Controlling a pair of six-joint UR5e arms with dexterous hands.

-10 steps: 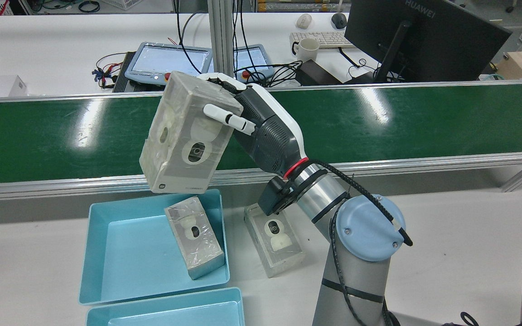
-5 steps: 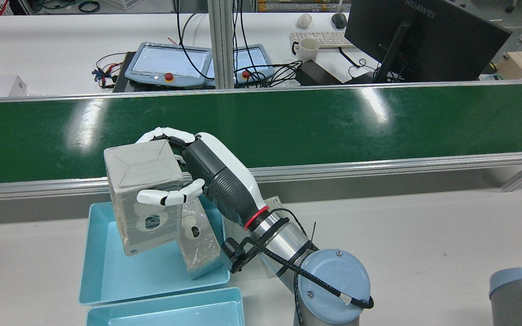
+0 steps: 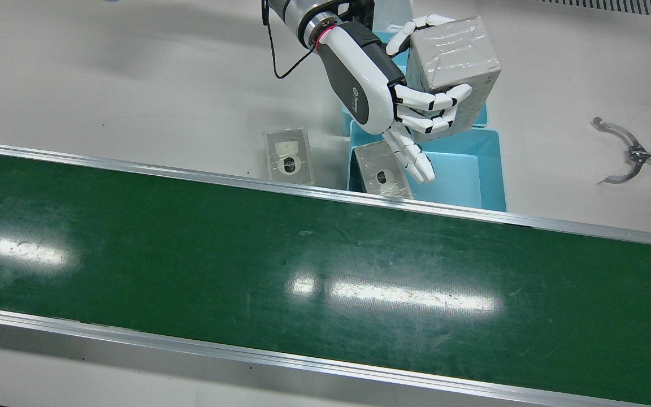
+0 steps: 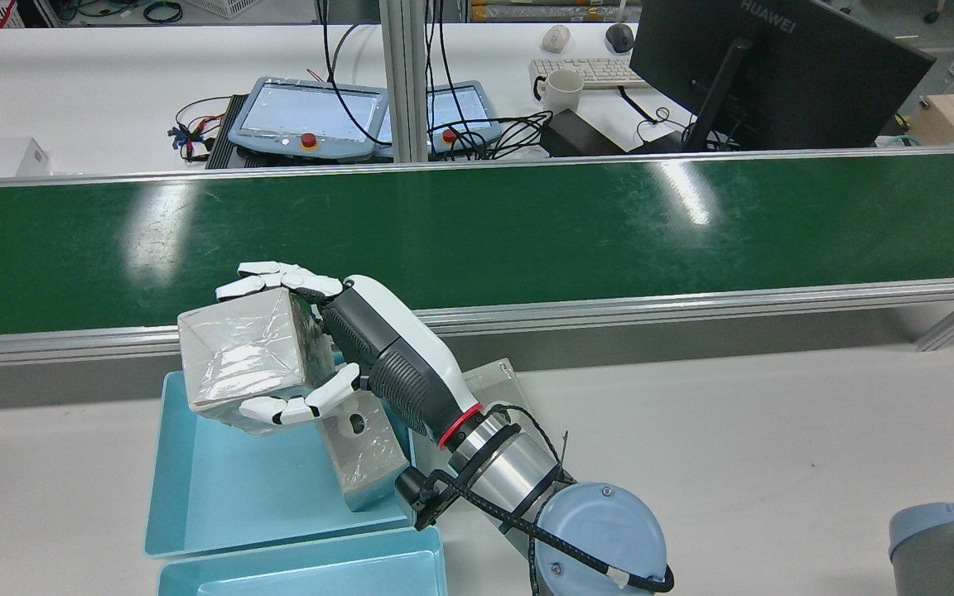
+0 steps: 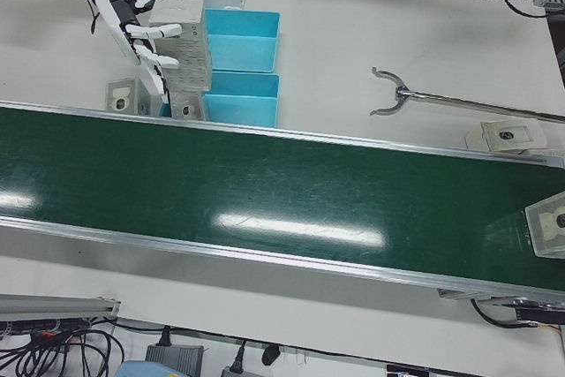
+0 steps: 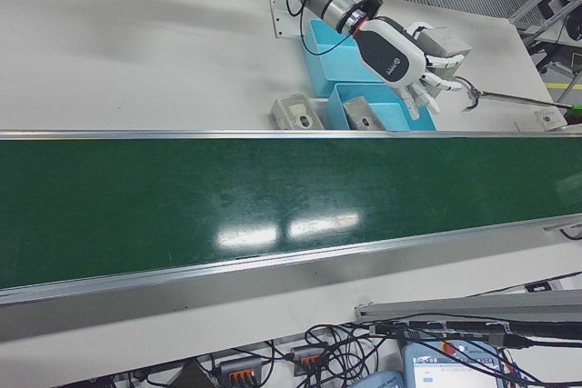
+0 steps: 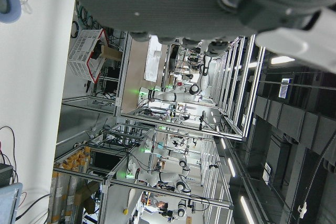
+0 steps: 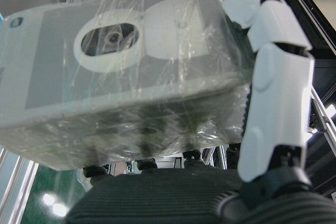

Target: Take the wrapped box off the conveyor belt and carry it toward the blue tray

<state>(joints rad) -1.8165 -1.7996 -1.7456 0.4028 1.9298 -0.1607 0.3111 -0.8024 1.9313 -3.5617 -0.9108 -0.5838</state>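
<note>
My right hand (image 4: 378,356) is shut on the wrapped box (image 4: 241,364), a grey carton in clear film. It holds the box tilted in the air over the far edge of the blue tray (image 4: 220,488). In the front view the hand (image 3: 370,90) grips the box (image 3: 452,62) from the side, above the tray (image 3: 461,175). The right hand view shows the box (image 8: 131,66) lying across the palm with a finger (image 8: 273,87) wrapped over its end. The left hand view shows only part of my left hand (image 7: 173,3); its fingers are hidden.
A second wrapped box (image 4: 361,463) lies in the tray and a third (image 3: 289,155) on the table beside it. Another blue tray (image 4: 303,571) sits nearer the robot. The green conveyor (image 3: 303,271) runs across. A hook tool (image 3: 622,152) lies on the table. Another arm's joint (image 4: 949,546) shows.
My right hand has carried the box from above the belt back and down over the blue tray. The box has tipped, its end now facing up.
</note>
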